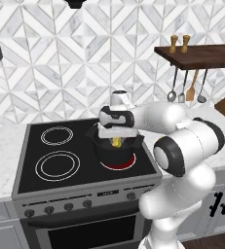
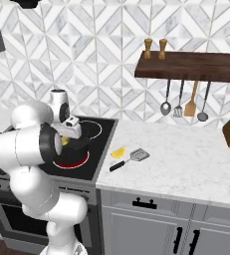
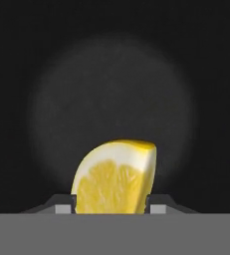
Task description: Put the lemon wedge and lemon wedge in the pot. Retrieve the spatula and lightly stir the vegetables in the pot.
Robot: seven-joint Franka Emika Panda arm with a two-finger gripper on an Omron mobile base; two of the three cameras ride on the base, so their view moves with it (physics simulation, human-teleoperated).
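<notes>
First lemon wedge [image 3: 115, 177] is clamped between the gripper [image 1: 116, 141] fingertips and hangs inside the mouth of the pot [image 1: 105, 153], which sits on the stove's [image 1: 33, 141] front-right burner, glowing red; I judge it not released yet, and the dark pot floor in the hand view looks bare. Left to do: drop this one, fetch the second lemon wedge [image 2: 118, 152] lying on the table [image 2: 186, 164] just beside the spatula [image 2: 130, 159], then pick up the spatula and stir.
</notes>
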